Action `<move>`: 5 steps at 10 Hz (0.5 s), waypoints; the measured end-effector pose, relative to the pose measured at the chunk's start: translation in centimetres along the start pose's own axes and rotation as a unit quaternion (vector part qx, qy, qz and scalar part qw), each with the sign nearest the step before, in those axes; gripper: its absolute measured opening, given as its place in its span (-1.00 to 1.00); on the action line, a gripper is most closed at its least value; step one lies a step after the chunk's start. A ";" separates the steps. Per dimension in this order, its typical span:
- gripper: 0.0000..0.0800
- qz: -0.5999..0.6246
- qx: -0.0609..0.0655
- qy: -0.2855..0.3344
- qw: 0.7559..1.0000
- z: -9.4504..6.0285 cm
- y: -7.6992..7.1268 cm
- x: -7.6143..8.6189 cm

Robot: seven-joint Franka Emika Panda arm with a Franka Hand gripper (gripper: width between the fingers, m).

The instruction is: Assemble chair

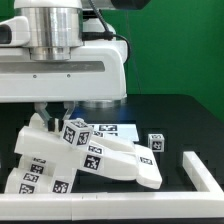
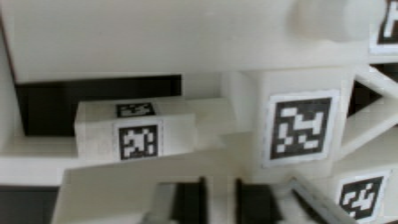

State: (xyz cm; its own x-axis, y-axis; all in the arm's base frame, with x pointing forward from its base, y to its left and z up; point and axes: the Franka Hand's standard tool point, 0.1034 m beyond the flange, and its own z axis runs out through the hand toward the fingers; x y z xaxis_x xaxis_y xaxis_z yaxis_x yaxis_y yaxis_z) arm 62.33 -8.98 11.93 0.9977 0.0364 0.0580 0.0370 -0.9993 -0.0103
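- The thin white rail (image 1: 130,192) lies along the near edge of the black table (image 1: 190,115) and turns toward the far side at the right end. It carries no tags.
- The chair pieces (image 1: 90,158) lie in one heap left of centre, just beyond the rail. Flat slabs and blocky bars lean on and overlap one another, so single parts are hard to separate.
- A small tagged cube (image 1: 156,142) sits on the table right of the heap, clear of it.
- Each piece bears square black-and-white fiducial tags. No letters, numerals or brand marks can be read.
- In the wrist view, a tall tagged block (image 2: 299,125) and a lower tagged block (image 2: 139,132) fill the frame at close range, both blurred.
- The marker board (image 1: 120,129) lies flat at the far side of the heap, partly hidden by it.
- The gripper (image 1: 52,118) points straight down over the far-left end of the heap, its fingers among the uppermost pieces. It is nearly closed.
- The arm (image 1: 60,45) stands vertical above the heap and fills the upper part of the exterior view.
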 end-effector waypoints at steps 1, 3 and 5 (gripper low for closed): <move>-0.62 0.001 0.002 -0.001 1.000 -0.7 0.9 0.2; 0.24 0.006 0.000 0.002 1.000 -1.3 3.4 1.2; 0.55 0.014 -0.010 0.004 1.000 -0.3 4.9 1.2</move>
State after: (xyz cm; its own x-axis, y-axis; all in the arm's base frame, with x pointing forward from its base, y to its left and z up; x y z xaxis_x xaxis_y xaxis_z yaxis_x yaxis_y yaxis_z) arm 63.70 -13.87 12.28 0.9977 0.0080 0.0668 0.0075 -0.9999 0.0073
